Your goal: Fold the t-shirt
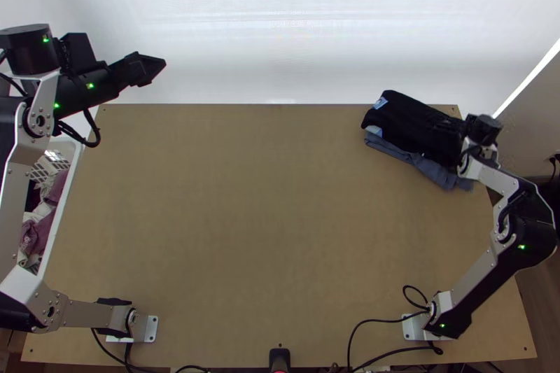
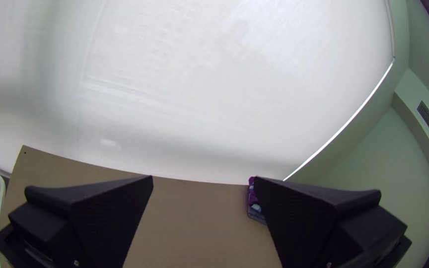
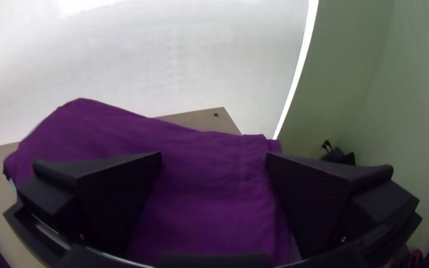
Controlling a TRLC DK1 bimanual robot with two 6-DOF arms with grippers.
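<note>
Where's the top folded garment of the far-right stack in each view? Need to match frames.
Top view: folded dark garment, far right of the table, over a blue-grey one.
Left wrist view: purple sliver, right of lower centre, partly behind one finger.
Right wrist view: broad purple cloth, lower centre, running behind both fingers.
Shared landmark: table's far edge against the white backdrop.

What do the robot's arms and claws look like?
The left arm and right arm have silver-grey links, black joints, small green lights and black cables. The left claw and right claw each have two wide, flat black fingers.
</note>
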